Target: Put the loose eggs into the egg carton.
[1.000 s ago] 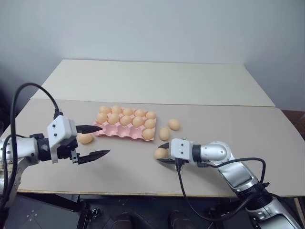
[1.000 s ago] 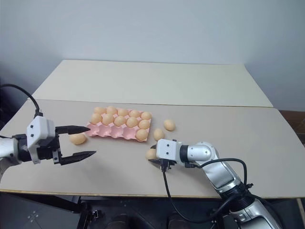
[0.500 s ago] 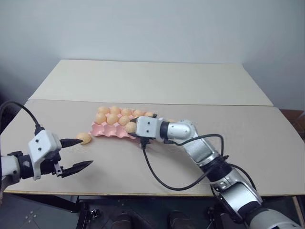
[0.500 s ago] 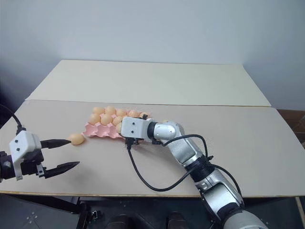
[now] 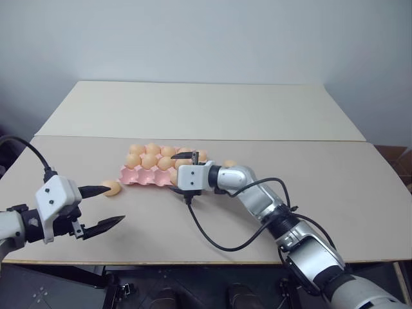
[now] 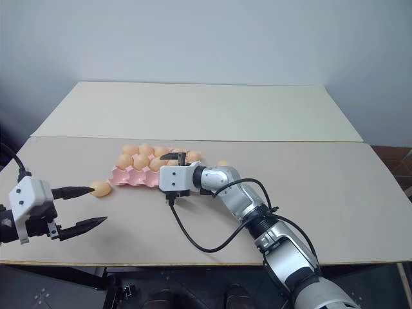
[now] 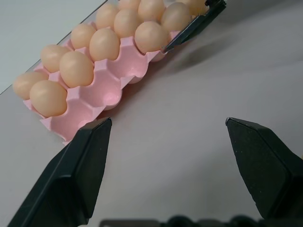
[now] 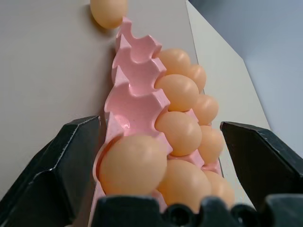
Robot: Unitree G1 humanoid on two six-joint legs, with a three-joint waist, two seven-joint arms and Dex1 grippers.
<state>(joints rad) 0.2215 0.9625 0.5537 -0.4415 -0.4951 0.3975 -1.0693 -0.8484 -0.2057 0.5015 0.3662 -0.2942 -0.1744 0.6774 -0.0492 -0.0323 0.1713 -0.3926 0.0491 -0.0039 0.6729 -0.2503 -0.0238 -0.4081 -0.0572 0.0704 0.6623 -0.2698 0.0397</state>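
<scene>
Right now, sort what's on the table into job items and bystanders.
Job items:
- egg carton, three near-row cups unfilled
- loose egg beside the carton's left end
- loose egg behind the right arm
- right tool, open over an egg in the near row
- left tool, open

Bystanders:
- table

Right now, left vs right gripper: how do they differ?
The left gripper hangs over bare table short of the egg carton, nothing between its fingers. The right gripper is at the carton's near row, straddling an egg sitting in a cup. Both are open.
</scene>
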